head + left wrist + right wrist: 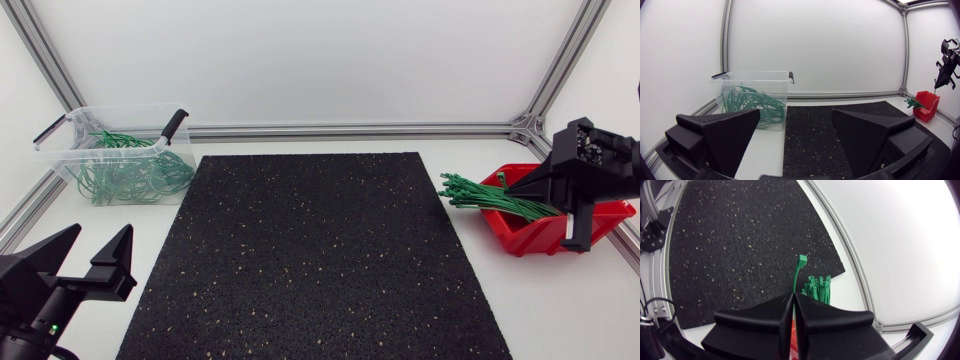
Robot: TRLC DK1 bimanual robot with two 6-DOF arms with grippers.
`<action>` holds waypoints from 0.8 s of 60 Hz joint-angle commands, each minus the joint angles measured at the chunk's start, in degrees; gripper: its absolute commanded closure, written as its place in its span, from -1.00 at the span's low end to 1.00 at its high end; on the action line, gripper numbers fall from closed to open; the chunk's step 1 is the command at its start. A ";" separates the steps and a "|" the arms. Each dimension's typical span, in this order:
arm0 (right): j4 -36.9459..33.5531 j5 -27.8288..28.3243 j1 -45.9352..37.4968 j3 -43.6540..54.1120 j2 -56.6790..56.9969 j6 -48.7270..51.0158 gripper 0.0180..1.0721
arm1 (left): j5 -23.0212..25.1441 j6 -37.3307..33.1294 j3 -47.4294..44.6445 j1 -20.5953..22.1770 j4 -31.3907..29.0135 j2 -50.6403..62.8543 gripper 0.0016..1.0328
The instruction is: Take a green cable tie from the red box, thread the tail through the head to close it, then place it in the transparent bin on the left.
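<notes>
Right gripper (793, 296) is mine to worry about first: its 2 fingers are pressed together on 1 green cable tie (799, 275), which sticks out ahead of the fingertips with its head end free in the air. It hangs over the red box (520, 235) at the table's right edge, just above the heads of the bundle (490, 197) of loose ties that spills over the box's rim toward the black mat (310, 260). The hold looks thin to me, on a narrow, slippery strip, so I judge the tie could swivel or slide out between the fingers when I lift. Its hidden tail may be tangled among the others, and a quick pull could drag 1 or 2 neighbours out onto the table or tip the light box. I cannot see how much of the tail lies behind the fingers, and that matters for threading. The left gripper (100, 240) waits wide open and holding nothing at the near left corner, well apart from the tie. The clear bin (120, 107), already holding closed green loops, stands at the far left.
</notes>
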State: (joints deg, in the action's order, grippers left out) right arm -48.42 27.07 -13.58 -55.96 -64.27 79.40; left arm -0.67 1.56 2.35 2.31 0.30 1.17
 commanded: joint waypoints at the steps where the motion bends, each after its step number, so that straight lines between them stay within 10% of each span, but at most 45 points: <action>1: -4.66 2.29 0.58 -4.24 0.81 -3.72 0.89 | 0.40 1.16 -2.17 0.51 -1.61 0.59 -0.93; 19: -17.41 6.15 8.93 -10.13 3.10 -9.96 0.89 | 0.40 1.16 -2.17 0.33 -1.70 1.20 -0.93; 48: -15.56 0.18 40.48 -5.38 8.28 -35.98 0.89 | 0.40 1.16 -2.17 0.07 -1.70 1.12 -0.93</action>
State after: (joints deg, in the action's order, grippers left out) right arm -65.58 27.83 22.92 -63.16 -55.99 50.17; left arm -0.67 1.56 2.35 2.44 0.30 1.89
